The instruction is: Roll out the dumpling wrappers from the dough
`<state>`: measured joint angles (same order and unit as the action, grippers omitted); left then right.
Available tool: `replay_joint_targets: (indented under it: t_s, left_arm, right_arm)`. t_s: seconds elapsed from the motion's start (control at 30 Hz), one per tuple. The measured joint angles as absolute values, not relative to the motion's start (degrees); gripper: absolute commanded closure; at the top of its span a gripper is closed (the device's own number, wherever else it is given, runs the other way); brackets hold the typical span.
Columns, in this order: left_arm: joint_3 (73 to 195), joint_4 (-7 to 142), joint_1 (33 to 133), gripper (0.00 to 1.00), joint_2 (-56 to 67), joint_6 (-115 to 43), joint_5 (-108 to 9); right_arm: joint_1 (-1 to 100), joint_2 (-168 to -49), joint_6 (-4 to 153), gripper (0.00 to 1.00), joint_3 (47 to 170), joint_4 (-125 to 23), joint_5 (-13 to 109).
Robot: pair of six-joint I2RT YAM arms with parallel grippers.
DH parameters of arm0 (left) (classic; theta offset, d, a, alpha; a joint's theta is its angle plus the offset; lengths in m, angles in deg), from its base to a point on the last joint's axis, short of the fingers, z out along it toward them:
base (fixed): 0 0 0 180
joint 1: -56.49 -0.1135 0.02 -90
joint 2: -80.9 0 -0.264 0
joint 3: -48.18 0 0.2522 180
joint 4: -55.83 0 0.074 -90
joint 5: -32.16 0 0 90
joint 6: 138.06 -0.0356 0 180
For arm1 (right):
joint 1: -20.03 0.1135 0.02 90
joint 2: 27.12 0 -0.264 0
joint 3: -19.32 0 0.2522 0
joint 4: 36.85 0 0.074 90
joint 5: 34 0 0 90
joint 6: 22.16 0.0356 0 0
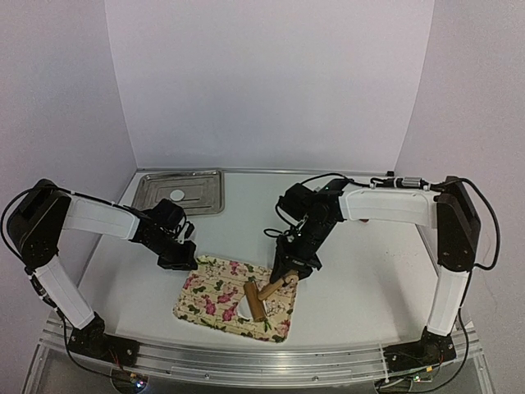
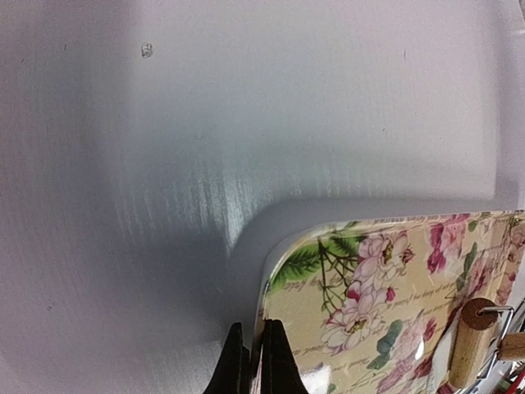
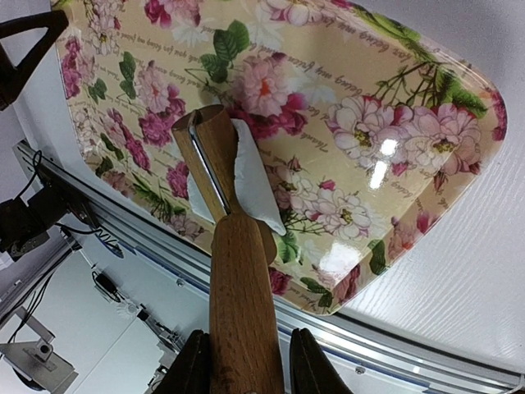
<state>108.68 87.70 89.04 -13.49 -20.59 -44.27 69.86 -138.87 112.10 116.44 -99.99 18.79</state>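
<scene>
A flattened white piece of dough [image 1: 244, 311] lies on the floral board [image 1: 215, 297] under a wooden rolling pin [image 1: 255, 300]. My right gripper [image 1: 285, 277] is shut on the pin's handle [image 3: 244, 312], which sits between its fingers [image 3: 190, 369]. The roller [image 3: 212, 156] rests across the dough [image 3: 253, 187]. My left gripper [image 2: 254, 330] is shut on the board's rim [image 2: 264, 308] at its far left corner. One round dumpling wrapper [image 1: 177, 194] lies in the metal tray [image 1: 205, 199] at the back left.
The board [image 3: 385, 107] sits close to the table's near edge, beside the aluminium rail [image 3: 385, 341]. The left gripper's dark finger [image 3: 25, 37] shows at the board's corner in the right wrist view. White walls close in the table on three sides.
</scene>
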Motion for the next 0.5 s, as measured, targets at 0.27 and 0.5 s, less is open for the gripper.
replay_joint_targets:
  t_s: [0.27,0.5]
  left_arm:
    - [108.6,87.6,89.0,1.0,-13.5,-20.1,-44.1]
    - [107.9,87.0,89.0,1.0,-12.9,-19.5,-44.3]
  right_arm:
    - [71.5,-141.9,112.5,1.0,120.2,-100.5,18.0]
    - [73.0,-143.7,113.4,1.0,121.2,-98.5,16.5]
